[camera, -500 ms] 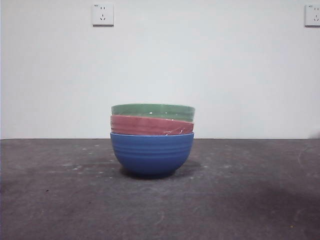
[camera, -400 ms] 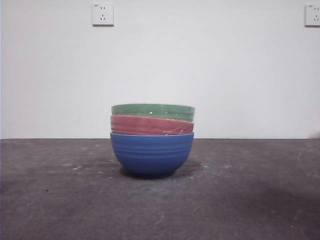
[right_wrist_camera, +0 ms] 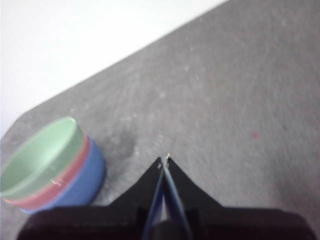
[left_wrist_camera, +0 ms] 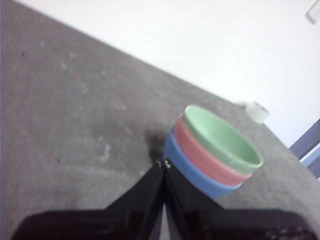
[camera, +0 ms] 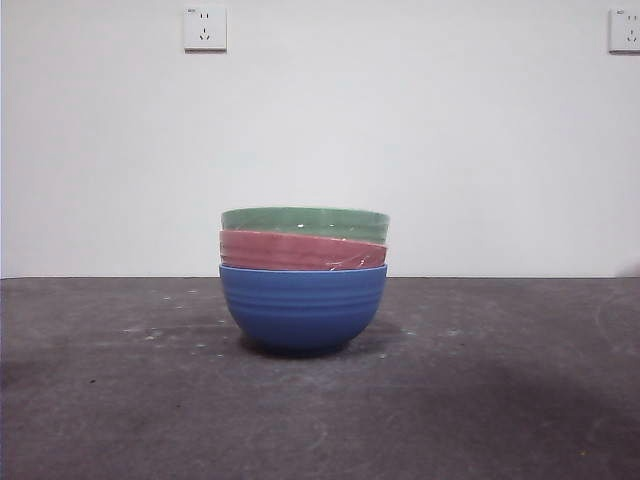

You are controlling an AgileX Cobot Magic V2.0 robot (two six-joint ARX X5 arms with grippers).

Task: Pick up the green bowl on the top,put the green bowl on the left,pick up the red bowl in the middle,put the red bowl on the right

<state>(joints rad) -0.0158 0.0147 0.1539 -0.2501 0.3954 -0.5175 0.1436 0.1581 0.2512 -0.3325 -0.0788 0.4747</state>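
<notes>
Inside red bowl [camera: 303, 251], green bowl [camera: 305, 223]

bare test room – grey table [camera: 500, 400], white wall [camera: 450, 130], sockets [camera: 205, 28].

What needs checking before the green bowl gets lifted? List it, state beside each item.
1. Green bowl is on top of the stack, nothing over it: ok.
2. Red bowl is nested between the green bowl and the blue bowl, stack upright: ok.
3. Left gripper is empty, jaws closed, short of the stack; must open before grasping: not ok.
4. Right gripper is closed, empty and away from the bowls: ok.
5. Table to the left of the stack is bare for the placement: ok.
6. How tightly the green bowl sits in the red one: cannot tell.
</notes>
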